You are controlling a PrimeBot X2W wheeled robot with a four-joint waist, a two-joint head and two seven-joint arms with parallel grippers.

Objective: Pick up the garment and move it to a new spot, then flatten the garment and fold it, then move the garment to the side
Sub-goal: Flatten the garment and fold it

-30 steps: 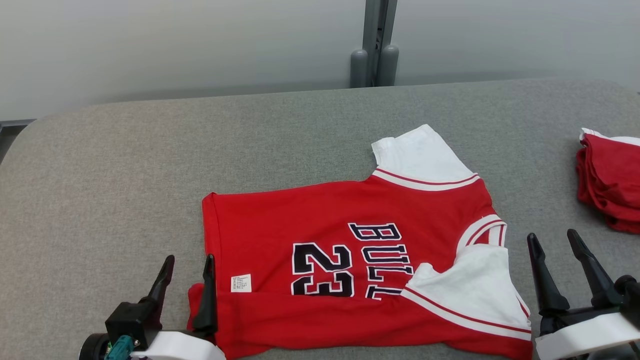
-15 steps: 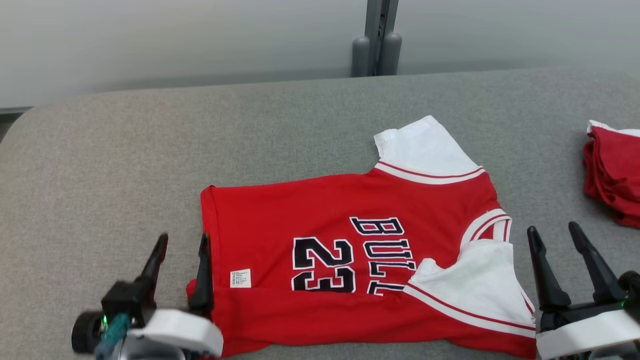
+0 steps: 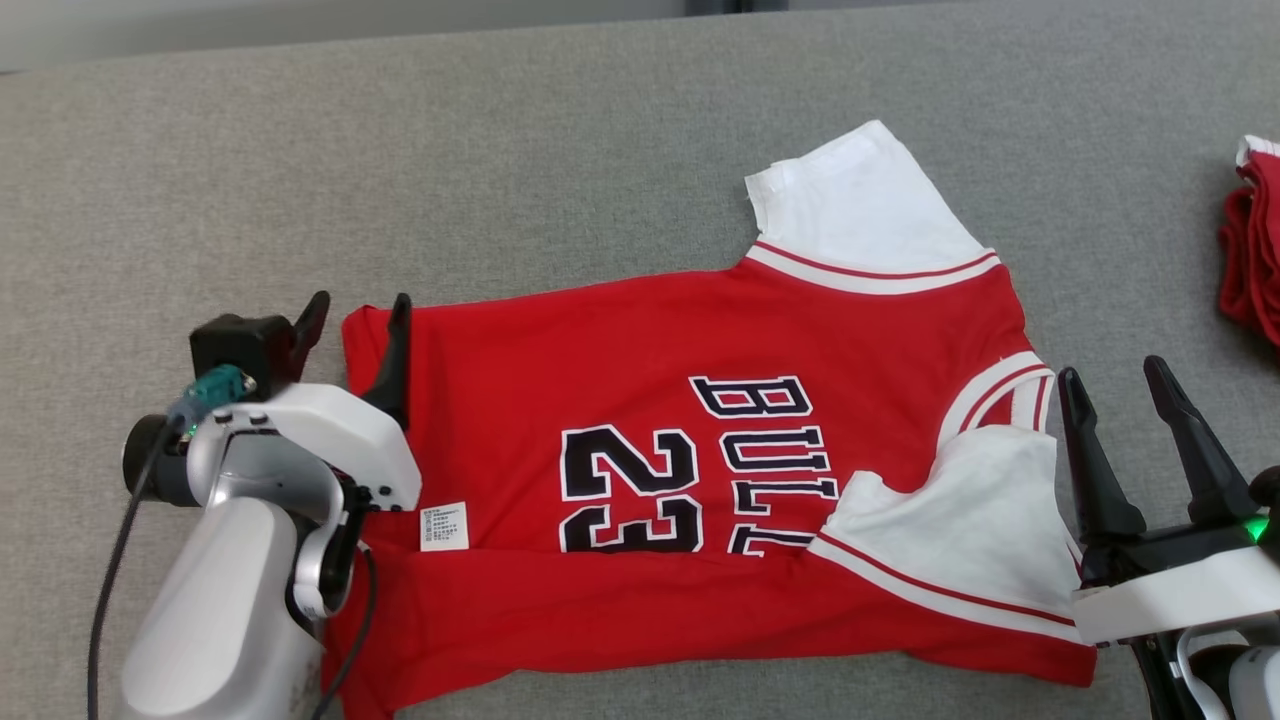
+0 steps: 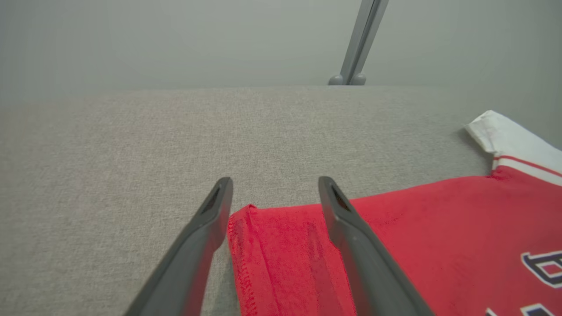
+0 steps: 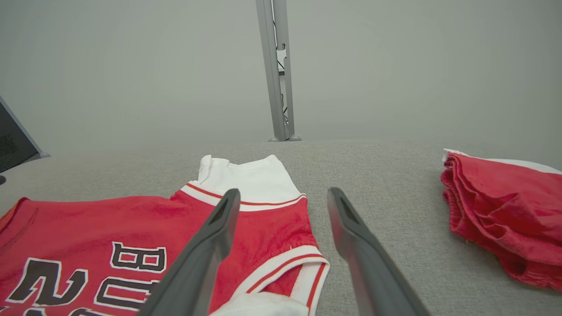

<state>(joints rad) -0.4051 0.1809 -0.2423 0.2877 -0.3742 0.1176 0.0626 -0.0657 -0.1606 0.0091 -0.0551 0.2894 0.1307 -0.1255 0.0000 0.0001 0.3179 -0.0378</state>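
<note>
Garment: red fabric basketball jersey [image 3: 620,360], white sleeves with red-striped cuffs, black "BULLS 23" lettering outlined in white.
Garment position: flat around the middle of the surface, long axis running left-right. Hem toward the left edge, collar toward the right edge.
Garment lay: near long side is folded up over the body and covers the near edge of the lettering. Near sleeve is turned in onto the chest. Far sleeve is spread flat toward the far edge.
Label: small white printed tag [image 3: 443,526] on the red cloth just above the fold, near the hem.
Surface: grey woven-fabric tabletop [image 3: 600,150].
Left claw: my left claw [image 3: 360,302] is spread wide, gripping nothing. It sits at the jersey's far hem corner, one finger over bare grey cloth just outside the hem, the other over the red fabric. Can't tell if the tips touch down.
Right claw: my right claw [image 3: 1110,370] is spread wide too, and empty. It's just beside the collar end, right of the near sleeve. In my wrist view the inner finger is over the collar end, the outer over bare surface.
Other: heap of red cloth with a white edge [image 3: 1250,250] at the right edge, well apart from the jersey.
Background: grey metal post [image 5: 276,70] behind the far edge, against a plain grey wall.
</note>
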